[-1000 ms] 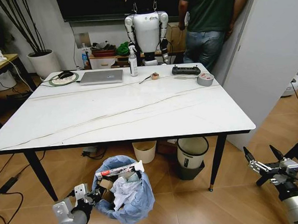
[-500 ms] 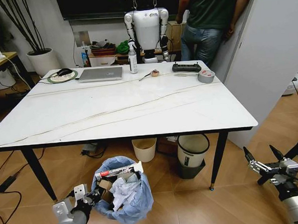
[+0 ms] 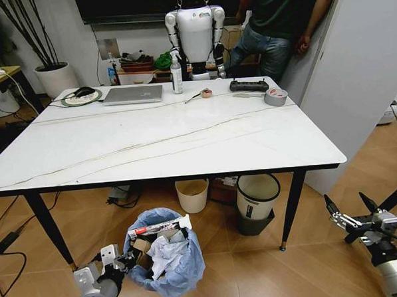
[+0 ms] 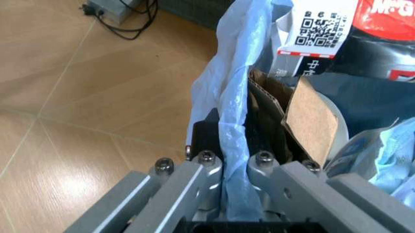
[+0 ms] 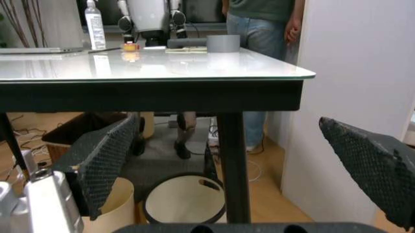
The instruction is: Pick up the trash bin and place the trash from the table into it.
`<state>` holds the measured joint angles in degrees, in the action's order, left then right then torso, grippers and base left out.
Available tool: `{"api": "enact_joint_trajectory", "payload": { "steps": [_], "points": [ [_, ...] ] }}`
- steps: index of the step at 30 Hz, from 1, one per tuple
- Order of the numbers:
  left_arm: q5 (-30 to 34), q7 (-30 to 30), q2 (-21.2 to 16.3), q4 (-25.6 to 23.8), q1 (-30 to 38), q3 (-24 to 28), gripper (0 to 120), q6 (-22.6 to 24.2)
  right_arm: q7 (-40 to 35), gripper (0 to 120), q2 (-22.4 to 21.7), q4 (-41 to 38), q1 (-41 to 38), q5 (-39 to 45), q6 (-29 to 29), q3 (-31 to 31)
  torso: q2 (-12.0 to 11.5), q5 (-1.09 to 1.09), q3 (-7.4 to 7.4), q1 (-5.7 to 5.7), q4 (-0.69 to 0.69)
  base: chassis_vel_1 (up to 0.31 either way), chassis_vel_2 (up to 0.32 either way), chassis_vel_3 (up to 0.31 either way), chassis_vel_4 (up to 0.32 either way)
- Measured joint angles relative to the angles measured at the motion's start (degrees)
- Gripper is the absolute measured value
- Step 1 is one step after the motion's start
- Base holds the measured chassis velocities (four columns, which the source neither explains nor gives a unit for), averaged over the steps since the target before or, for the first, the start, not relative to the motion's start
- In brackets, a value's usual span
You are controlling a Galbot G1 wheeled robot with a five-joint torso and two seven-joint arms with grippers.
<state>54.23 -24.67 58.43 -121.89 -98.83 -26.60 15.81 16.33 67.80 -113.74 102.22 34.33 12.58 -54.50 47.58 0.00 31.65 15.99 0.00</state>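
1. The left gripper (image 4: 234,167) is clamped on the bin's (image 3: 165,256) blue bag rim; the bin stands on the floor before the table (image 3: 185,149).
2. The trash (image 3: 162,243) sits just beyond those jaws, inside.
3. The right gripper (image 3: 352,215) is spread wide, well apart.

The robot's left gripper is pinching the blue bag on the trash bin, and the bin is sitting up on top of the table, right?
Not quite. The left gripper does pinch the blue bag liner of the trash bin, its jaws shut on the plastic, as the left wrist view shows. But the head view shows the bin down on the wooden floor in front of the table, not on top of it.
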Motion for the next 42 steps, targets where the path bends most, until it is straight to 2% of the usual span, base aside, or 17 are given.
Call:
{"api": "enact_joint_trajectory", "payload": {
  "steps": [23, 42],
  "points": [
    [-0.7, 0.4, 0.8, 0.4, 0.0, 0.2, 0, -0.1, 0.0, 100, 0.0, 0.0, 0.0, 0.0, 0.0, 0.0, -5.8, 0.0, -3.35, -2.45, 0.0, 0.0, 0.0, 0.0, 0.0],
    [-1.8, 0.5, 1.5, 2.6, 0.7, 1.1, 0, -0.2, 0.0, 100, 0.0, 0.0, 0.0, 0.0, 0.0, 0.0, -10.5, 0.0, -6.12, -4.38, 0.0, 0.0, 0.0, 0.0, 0.0]
  ]
}}
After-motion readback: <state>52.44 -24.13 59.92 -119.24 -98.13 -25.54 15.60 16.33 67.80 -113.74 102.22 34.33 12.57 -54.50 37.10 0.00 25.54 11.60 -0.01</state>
